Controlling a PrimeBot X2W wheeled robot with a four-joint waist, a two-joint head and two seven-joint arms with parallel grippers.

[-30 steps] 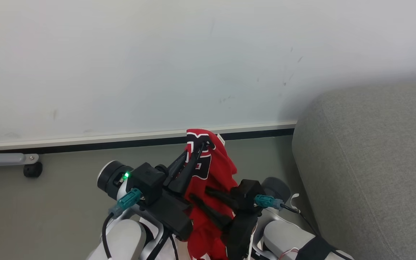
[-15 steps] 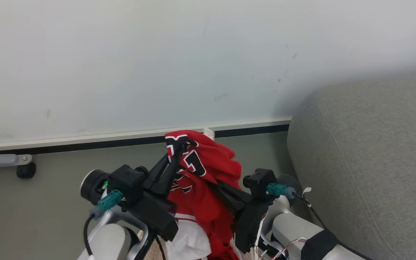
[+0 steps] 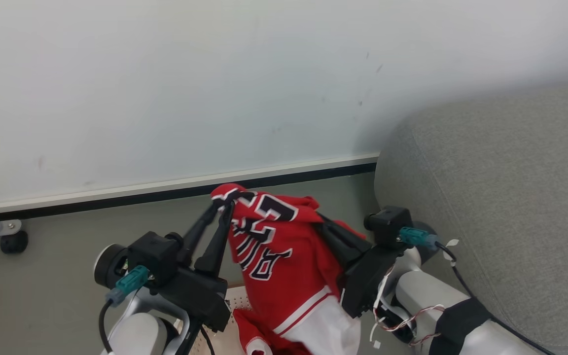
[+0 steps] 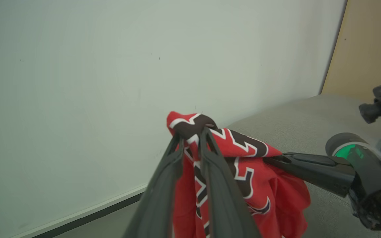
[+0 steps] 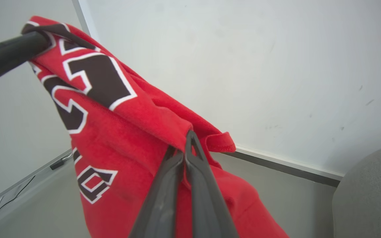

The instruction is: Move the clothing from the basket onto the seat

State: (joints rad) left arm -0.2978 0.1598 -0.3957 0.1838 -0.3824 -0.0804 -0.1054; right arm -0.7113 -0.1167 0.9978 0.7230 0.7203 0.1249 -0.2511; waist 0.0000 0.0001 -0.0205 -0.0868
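Head view, lower centre: my left gripper (image 3: 222,207) is opening and my right gripper (image 3: 322,222) clenches the red jersey (image 3: 284,261), stretched between them above the basket (image 3: 236,297), left of the grey seat (image 3: 501,187).

clothing (image 3: 289,286) of soft matt red cloth, seat (image 3: 501,197) of coarse grey weave

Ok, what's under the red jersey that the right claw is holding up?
A strip of the cream perforated basket and a red, white-trimmed piece show below the jersey. The rest of the basket is covered, so what else it holds can't be seen.
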